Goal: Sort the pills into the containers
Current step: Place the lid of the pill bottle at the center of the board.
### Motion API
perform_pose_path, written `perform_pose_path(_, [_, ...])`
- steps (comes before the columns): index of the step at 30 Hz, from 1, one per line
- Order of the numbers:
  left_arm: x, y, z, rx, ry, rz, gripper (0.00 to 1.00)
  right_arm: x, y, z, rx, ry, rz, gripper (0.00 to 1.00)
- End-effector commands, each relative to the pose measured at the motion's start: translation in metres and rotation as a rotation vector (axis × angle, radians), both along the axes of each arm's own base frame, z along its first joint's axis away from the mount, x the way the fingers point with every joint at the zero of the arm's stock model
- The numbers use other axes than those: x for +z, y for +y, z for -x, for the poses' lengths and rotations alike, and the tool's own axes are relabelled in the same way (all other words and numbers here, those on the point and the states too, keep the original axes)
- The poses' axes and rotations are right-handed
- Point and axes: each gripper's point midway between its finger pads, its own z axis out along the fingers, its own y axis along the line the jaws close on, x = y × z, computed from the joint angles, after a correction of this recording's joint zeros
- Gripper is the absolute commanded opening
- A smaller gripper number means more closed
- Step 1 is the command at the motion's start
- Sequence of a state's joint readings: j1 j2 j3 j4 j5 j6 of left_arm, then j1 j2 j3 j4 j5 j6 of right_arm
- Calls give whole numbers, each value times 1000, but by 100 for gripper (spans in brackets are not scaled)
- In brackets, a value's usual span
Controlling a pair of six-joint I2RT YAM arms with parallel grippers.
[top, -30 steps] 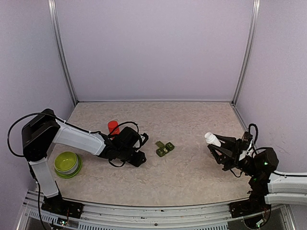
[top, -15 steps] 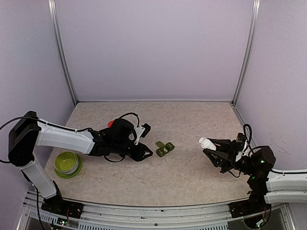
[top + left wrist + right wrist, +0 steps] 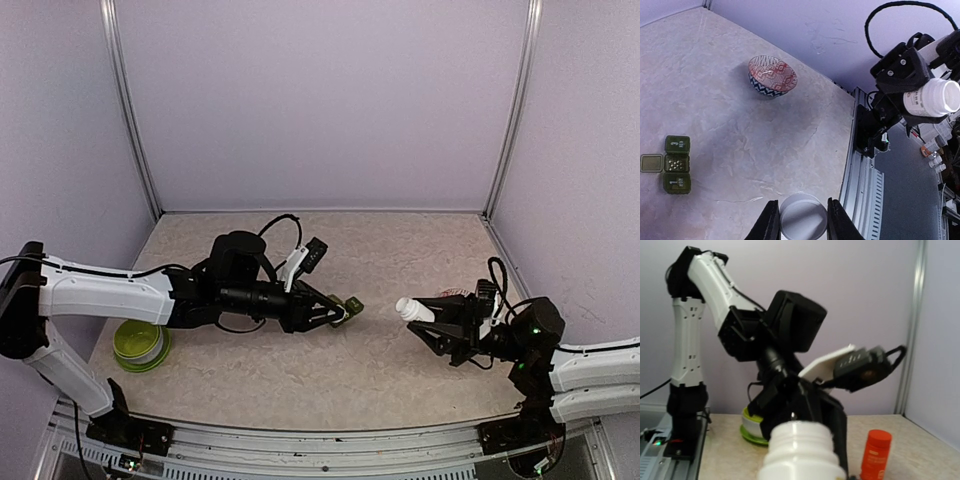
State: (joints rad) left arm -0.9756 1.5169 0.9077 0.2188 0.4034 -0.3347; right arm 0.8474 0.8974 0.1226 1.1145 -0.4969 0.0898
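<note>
Comparing with a second earlier, the left gripper (image 3: pixel 338 314) is found lifted from the table just left of the containers (image 3: pixel 349 305) at mid-table, its jaws closed on a white cap (image 3: pixel 801 222). The right gripper (image 3: pixel 435 322), clamped on the uncapped white bottle (image 3: pixel 411 310), has been brought nearer the strip and tipped flatter. One compartment is seen open with pills (image 3: pixel 676 163) inside, and pouring is judged imminent.

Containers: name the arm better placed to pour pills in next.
Likely right: the right gripper holds the uncapped bottle, mouth toward the containers; the left gripper holds only the cap.
</note>
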Motion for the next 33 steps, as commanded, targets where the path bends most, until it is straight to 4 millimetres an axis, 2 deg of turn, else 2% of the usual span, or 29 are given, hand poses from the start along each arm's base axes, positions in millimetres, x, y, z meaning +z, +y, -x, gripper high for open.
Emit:
perform_pose_path(1, [45, -13, 19, -77, -40, 118, 26, 12, 8, 5, 14, -36, -14, 0])
perform_pose_path(17, [94, -23, 55, -201, -47, 303, 27, 10, 23, 11, 31, -41, -8, 0])
perform_pose_path(24, [104, -27, 66, -241, -40, 342, 27, 7, 32, 13, 49, -37, 4, 0])
perform_pose_path(33, [106, -36, 78, -282, -24, 361, 27, 8, 35, 13, 53, -39, 2, 0])
